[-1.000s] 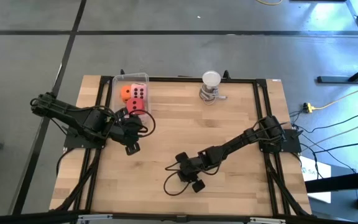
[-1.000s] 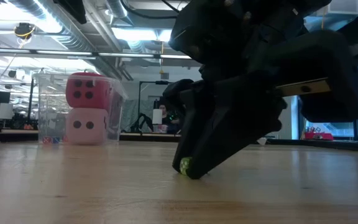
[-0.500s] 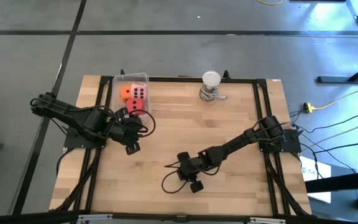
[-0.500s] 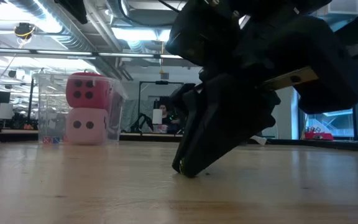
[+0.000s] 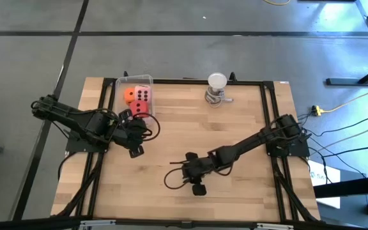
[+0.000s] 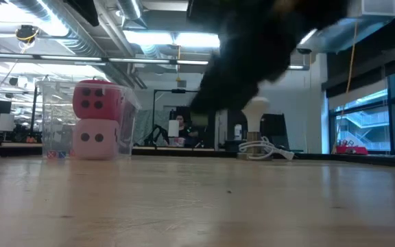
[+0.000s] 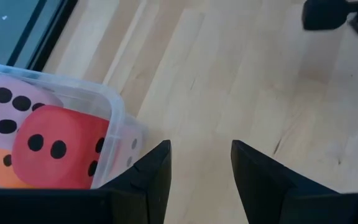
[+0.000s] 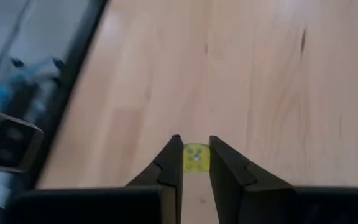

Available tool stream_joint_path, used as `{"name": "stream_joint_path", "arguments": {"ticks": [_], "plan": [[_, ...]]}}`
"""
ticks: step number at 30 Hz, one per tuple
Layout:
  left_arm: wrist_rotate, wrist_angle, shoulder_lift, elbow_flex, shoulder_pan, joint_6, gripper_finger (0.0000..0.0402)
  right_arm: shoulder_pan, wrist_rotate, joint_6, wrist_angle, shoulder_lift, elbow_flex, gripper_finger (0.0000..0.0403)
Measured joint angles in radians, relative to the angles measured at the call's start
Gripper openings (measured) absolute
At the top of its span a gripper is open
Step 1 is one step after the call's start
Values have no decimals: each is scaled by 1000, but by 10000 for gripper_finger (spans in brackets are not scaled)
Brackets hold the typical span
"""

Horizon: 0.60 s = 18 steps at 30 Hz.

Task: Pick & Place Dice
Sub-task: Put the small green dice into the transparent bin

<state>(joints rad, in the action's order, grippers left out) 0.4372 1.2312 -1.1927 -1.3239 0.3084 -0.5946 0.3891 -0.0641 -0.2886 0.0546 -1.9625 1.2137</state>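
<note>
Pinching what looks like a tiny yellow die [image 8: 196, 157], right gripper [image 8: 195, 155] lifts clear for transport; left gripper [image 7: 199, 163] waits, parted, beside the bin [image 7: 114, 109].

A white round-topped object [image 5: 216, 88] on a metal base stands near the wooden counter's [image 5: 190, 121] far edge; a clear plastic bin [image 5: 121, 86] sits at its far left corner.

no readable text, labels, brands or numbers on anything, only pips on the dice [image 7: 55, 146]
</note>
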Motion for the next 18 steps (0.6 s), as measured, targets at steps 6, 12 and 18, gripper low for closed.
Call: {"name": "stream_joint_path", "arguments": {"ticks": [6,12,18], "plan": [[4,-1,0,0,0,-6,157,0,-4,-113,-6,105,1,49],[88,-45,-25,0,3,-7,157,1,-4,-204,-13,226,3,49],[142,-137,-70,0,5,147,157,1,41,-279,-20,335,3,49]]}}
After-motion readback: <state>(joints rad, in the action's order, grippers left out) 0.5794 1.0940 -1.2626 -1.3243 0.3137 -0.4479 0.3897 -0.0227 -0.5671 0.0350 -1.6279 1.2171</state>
